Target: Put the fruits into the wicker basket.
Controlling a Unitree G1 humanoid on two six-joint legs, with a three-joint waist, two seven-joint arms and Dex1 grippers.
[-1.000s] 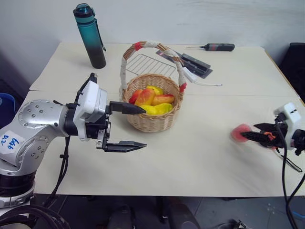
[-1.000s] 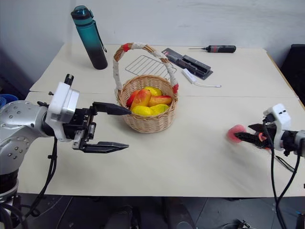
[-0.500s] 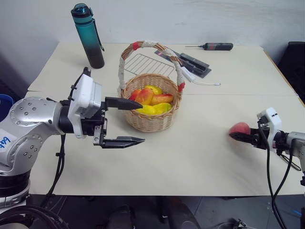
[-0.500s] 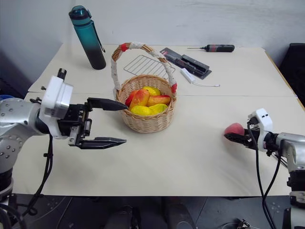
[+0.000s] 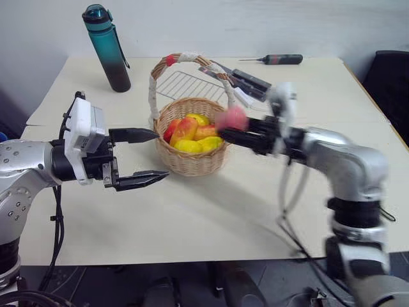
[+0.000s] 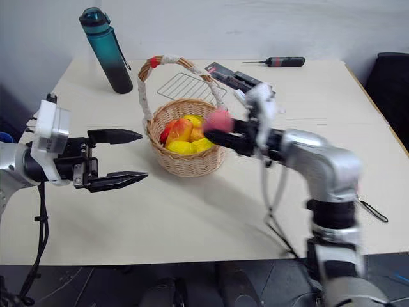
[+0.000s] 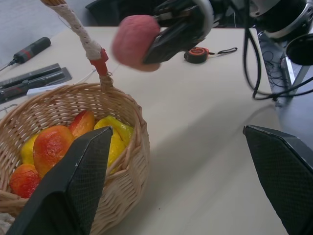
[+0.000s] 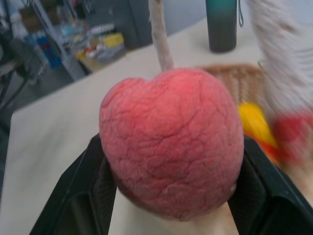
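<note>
in the left eye view, the round tan woven wicker basket (image 5: 190,137) with its tall arched handle wrapped in white cord and red bands stands on the cream counter (image 5: 211,211), holding yellow and red-orange fruits (image 5: 192,131). the right gripper (image 5: 231,128) reaches in from the right with its black fingers clamped on a round pink-red peach (image 5: 231,119), which hangs above the basket's right rim. the left gripper (image 5: 147,158) hovers just left of the basket, its fingers spread wide and empty. a tall teal water bottle (image 5: 106,47) stands at the far left of the counter, a flat wire grid rack (image 5: 188,84) lies behind the basket, and a black-handled screwdriver (image 5: 276,59) lies at the far edge.

in the left wrist view, the two black fingers (image 7: 73,181) stand far apart; at the left sit the basket with its fruits and, above its rim, the peach in the other gripper's hold. a round orange-and-black tape measure (image 7: 197,54) lies farther off on the counter.

in the right wrist view, the peach sits squeezed between both black fingers (image 8: 83,196), with the basket blurred beyond.
</note>
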